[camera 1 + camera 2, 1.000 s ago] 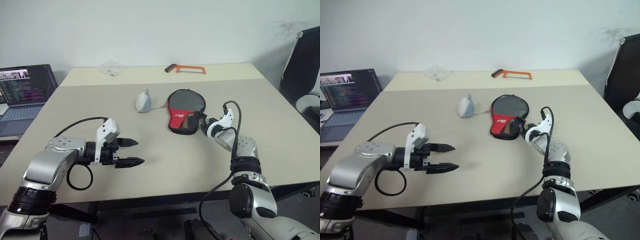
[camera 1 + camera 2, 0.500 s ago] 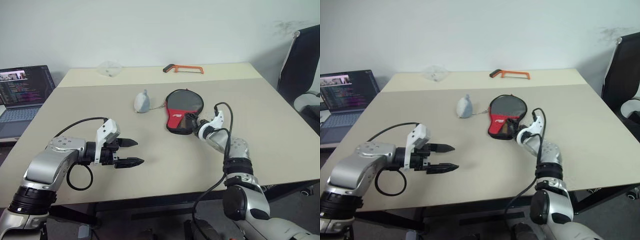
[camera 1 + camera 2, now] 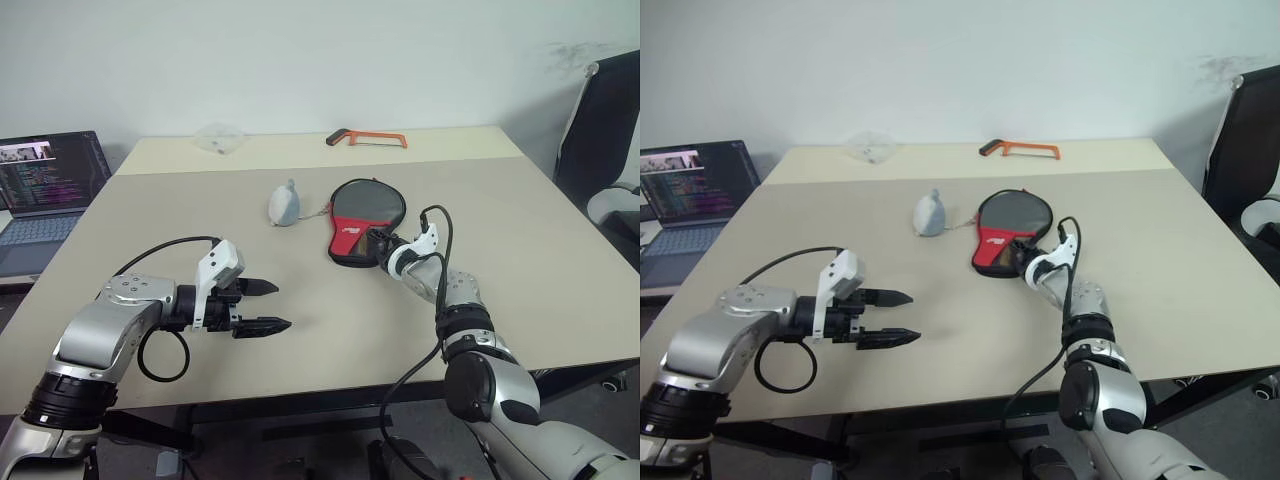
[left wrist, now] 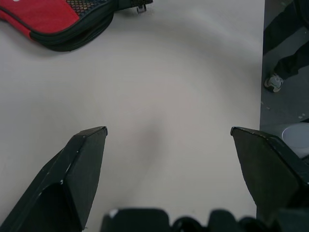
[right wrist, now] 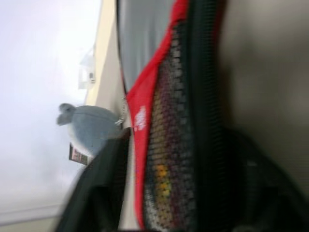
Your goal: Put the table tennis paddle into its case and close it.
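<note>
The case lies flat at the middle of the table, clear window and red panel up, with a dark round face behind the window. I cannot tell the paddle apart from the case. My right gripper is at the case's near end, shut on it. In the right wrist view the mesh and black zip edge fill the space between its fingers. My left gripper hovers open over bare table to the near left, well away from the case.
A whitish-grey lump sits just left of the case, joined to it by a thin chain. An orange-handled hacksaw and a clear plastic piece lie at the far edge. A laptop stands at the left, a chair at the right.
My right gripper has moved left and a little down onto the case's near end, and its fingers have come together on it. The left arm has stayed still.
</note>
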Robot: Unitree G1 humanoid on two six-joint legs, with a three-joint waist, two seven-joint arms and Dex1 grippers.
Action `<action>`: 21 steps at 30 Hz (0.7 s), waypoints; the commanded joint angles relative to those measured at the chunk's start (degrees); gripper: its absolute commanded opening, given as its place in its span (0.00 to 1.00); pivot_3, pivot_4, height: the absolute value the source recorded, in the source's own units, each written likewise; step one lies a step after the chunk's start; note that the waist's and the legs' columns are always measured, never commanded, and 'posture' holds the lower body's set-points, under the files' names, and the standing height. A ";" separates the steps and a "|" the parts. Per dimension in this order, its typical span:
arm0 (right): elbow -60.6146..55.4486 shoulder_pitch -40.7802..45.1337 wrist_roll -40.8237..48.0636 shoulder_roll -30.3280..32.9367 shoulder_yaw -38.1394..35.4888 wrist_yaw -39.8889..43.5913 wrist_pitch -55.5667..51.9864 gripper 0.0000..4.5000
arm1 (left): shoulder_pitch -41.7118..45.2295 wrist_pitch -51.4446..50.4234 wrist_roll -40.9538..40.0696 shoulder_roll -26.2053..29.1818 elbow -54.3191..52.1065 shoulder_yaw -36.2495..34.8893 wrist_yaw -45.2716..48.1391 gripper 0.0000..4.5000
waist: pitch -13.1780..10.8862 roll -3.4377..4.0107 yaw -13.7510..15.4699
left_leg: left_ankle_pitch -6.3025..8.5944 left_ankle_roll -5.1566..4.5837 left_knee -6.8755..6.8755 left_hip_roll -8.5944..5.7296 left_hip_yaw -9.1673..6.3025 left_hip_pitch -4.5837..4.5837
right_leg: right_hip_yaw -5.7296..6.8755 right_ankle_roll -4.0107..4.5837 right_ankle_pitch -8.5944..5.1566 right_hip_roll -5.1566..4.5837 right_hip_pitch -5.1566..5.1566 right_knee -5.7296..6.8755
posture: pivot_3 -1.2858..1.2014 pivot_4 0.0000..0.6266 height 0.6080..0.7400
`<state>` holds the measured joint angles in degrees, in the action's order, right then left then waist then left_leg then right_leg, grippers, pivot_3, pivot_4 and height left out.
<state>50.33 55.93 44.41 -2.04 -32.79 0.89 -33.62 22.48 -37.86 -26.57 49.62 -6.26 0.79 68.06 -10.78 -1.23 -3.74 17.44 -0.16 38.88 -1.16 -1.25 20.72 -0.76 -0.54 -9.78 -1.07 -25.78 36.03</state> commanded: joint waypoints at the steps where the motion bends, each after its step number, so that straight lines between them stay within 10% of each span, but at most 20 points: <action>1: 0.11 0.82 -0.41 -0.01 0.56 0.58 0.17 0.31 | 0.59 1.04 0.00 0.43 -0.92 -0.82 -0.16 1.00 | 0.02 -0.02 -0.04 | 0.00 0.00 0.00 0.00 0.00 0.00 | 0.00 0.00 0.00 0.00 0.00 0.00 | 0.52 0.24 1.00; 5: -1.92 -0.63 -0.68 -0.10 1.50 0.71 -2.51 0.03 | 0.68 1.19 0.07 0.41 -0.72 -0.76 -0.18 1.00 | 0.15 -0.24 -0.02 | 0.00 0.00 0.01 0.00 -0.02 -0.11 | 0.01 0.00 0.00 -0.01 0.10 0.00 | 0.52 0.24 1.00; 21: -44.35 -23.34 8.60 3.83 13.41 3.42 -45.16 0.01 | 1.33 1.28 0.58 1.53 0.17 -0.55 0.86 1.00 | 0.16 -0.25 0.61 | 0.10 -0.12 -0.09 0.03 -0.20 0.07 | 0.24 0.03 -0.05 -0.08 -0.03 -0.06 | 0.52 0.24 1.00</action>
<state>9.23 34.57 50.83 1.69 -19.71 4.99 -73.11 22.87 -37.05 -25.94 50.13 -5.35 0.89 68.32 -10.63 -1.48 -3.14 17.53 -0.28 38.79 -1.14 -1.44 20.79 -0.53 -0.54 -9.84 -1.15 -25.81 35.97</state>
